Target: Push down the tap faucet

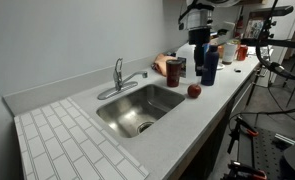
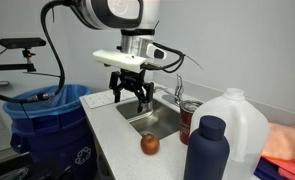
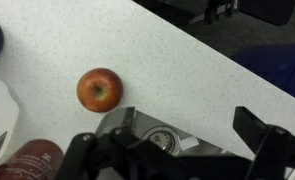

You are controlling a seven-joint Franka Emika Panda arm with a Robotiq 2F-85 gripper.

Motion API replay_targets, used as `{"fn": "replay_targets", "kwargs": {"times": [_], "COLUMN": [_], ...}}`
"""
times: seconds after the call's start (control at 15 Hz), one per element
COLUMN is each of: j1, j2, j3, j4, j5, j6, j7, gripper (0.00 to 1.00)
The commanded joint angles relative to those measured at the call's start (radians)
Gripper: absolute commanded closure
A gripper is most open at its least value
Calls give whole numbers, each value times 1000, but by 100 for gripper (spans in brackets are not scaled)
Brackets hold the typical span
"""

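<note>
Two fingers spread wide, with nothing between them: that is how the gripper hangs in an exterior view, high over the sink. The tap faucet stands just beyond it at the basin's far rim. On the counter in front sit an apple, a dark blue bottle and a white jug.

Seen along the counter in an exterior view, the tap faucet rises at the back rim of the sink, and its spout curves out over the basin. Its slim lever seems to point upward, though it is too small to be sure. The gripper is well apart from it, up above the sink.

The wrist view looks straight down. The apple lies on speckled counter just beside the sink's rim, the gripper frames the drain with its fingers apart, and the faucet is out of sight.

To my eye the approach is not yet made. The arm should travel along the basin until it is above the lever and clear of the spout. Pressing with one fingertip, or with the fingers brought together, near the lever's free end gives the most leverage. The push should go straight down and ease off once the lever seats, so the finger does not slide off the slick chrome.
</note>
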State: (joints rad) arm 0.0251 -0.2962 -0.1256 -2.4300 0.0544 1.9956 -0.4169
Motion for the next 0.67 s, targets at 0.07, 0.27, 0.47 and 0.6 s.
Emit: {"fn": "replay_targets", "kwargs": {"times": [0.07, 0.27, 0.47, 0.6], "j1": [0, 0, 22, 50], "j2": [19, 33, 82, 160], "j3": [31, 35, 58, 98], "j4": [5, 9, 32, 72], "j5": [2, 2, 32, 67], "j6": [16, 22, 89, 190], "j7": [12, 13, 46, 94], "gripper": [0, 0, 0, 0]}}
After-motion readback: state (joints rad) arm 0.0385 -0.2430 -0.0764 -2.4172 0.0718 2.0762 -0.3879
